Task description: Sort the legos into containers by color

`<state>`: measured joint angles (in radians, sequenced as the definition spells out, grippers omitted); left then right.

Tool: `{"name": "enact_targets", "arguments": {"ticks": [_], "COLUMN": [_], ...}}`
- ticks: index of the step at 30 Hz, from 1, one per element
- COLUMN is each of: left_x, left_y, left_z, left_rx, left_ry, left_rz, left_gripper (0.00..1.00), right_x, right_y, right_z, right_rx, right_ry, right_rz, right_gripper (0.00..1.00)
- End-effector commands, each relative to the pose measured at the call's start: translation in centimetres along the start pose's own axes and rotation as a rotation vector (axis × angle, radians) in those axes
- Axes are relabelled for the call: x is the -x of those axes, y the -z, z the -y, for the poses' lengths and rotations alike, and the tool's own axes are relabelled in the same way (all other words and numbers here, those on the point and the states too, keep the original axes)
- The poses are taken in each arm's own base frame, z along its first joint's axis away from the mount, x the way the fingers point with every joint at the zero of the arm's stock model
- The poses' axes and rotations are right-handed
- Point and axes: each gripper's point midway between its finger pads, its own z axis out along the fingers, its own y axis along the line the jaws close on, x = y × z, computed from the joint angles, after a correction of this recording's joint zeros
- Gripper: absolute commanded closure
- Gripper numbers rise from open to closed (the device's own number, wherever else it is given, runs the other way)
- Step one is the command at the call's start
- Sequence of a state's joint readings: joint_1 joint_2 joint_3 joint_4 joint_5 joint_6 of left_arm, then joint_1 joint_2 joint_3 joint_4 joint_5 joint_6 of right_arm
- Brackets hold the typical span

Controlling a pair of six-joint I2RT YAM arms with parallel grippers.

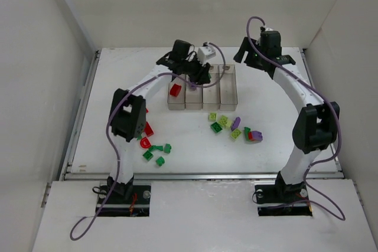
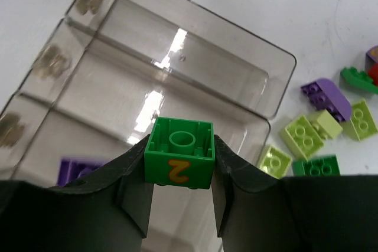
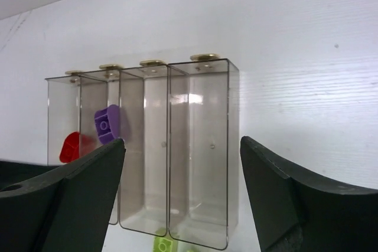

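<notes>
My left gripper (image 2: 179,163) is clamped on a green brick (image 2: 179,159) marked with an orange "2", studs down and hollow side up, one finger on each flank. It hangs above the far end of the containers (image 2: 195,57); from the wrist view I cannot tell which compartment lies under it.

The containers (image 1: 228,95) are four narrow smoky bins joined side by side in the middle of the table (image 1: 195,160), each with a tan notch at its far end. A red brick (image 1: 175,90) lies in the leftmost bin. A purple brick (image 2: 77,169) sits in the bin next to it; the right wrist view shows both through the clear walls, red brick (image 3: 71,146) in the end bin and purple brick (image 3: 106,125) beside it.

My right gripper (image 3: 183,146) is spread wide with nothing between its fingers, held off the far right corner of the containers (image 3: 204,146) and facing them end-on.

The loose legos (image 1: 223,121) lie on the table in front of the bins, one cluster of yellow-green, green, purple and red to the right, another of green and red to the left near my left arm.
</notes>
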<state>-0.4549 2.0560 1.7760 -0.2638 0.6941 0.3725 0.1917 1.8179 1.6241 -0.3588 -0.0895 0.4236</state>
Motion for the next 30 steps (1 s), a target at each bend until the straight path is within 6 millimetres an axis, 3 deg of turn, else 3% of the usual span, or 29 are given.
{"name": "enact_targets", "arguments": {"ticks": [1,2,4,6,10,11,16,19,21,23,24,25,26,27,28,29,30], "left_x": [2.1,3.2,2.5,2.5,2.3,2.4,2.6,3.8,5.8,5.7,7.0,7.1,5.5,6.5,6.2,4.1,3.8], "left_y": [-2.9,-3.5,-4.4,-4.7,-5.9,-6.2,-5.9,-4.3,-2.3,-0.8,1.2,2.2,2.7,4.8,5.5,5.6,6.1], "left_z": [0.0,0.1,-0.8,-1.4,-0.5,0.0,0.9,0.9,1.4,2.0,2.6,2.7,3.3,4.1,4.5,4.9,5.1], "left_rx": [-0.008,-0.011,0.016,0.038,0.024,0.015,-0.029,0.013,0.031,0.037,0.058,0.081,0.069,0.087,0.087,0.081,0.089], "left_ry": [0.045,0.044,0.054,0.059,0.015,0.010,-0.008,-0.034,-0.079,-0.128,-0.173,-0.204,-0.210,-0.285,-0.305,-0.292,-0.291], "left_rz": [0.044,0.071,0.067,0.078,0.066,0.064,0.063,0.064,0.087,0.063,0.077,0.069,0.029,0.045,0.043,-0.001,-0.006], "left_gripper": [0.90,0.90,0.84,0.72,0.54,0.45,0.21,0.19,0.19,0.21,0.22,0.22,0.22,0.22,0.22,0.22,0.22], "right_x": [-1.5,-1.5,-1.9,-2.5,-3.6,-4.1,-5.4,-7.4,-8.7,-9.8,-11.5,-12.1,-13.0,-14.6,-15.4,-16.2,-16.9], "right_y": [1.3,1.5,2.1,2.3,3.0,3.4,4.6,5.5,6.6,7.3,7.6,8.1,8.4,8.6,9.0,9.3,9.7], "right_z": [0.6,1.2,2.0,2.8,4.5,4.9,5.4,6.0,6.5,6.9,7.6,7.5,7.5,7.8,7.8,8.0,8.6], "right_rx": [-0.055,-0.065,-0.078,-0.112,-0.156,-0.170,-0.134,-0.149,-0.166,-0.178,-0.199,-0.197,-0.198,-0.203,-0.207,-0.218,-0.246], "right_ry": [0.033,0.027,0.020,0.029,0.027,0.036,0.021,0.024,0.030,0.027,0.021,-0.003,-0.021,-0.042,-0.077,-0.100,-0.118], "right_rz": [-0.019,-0.019,-0.024,-0.031,-0.070,-0.081,-0.127,-0.191,-0.235,-0.265,-0.317,-0.337,-0.368,-0.411,-0.432,-0.444,-0.448], "right_gripper": [0.16,0.16,0.16,0.14,0.10,0.09,0.00,0.00,0.00,0.00,0.00,0.00,0.00,0.00,0.00,0.00,0.00]}}
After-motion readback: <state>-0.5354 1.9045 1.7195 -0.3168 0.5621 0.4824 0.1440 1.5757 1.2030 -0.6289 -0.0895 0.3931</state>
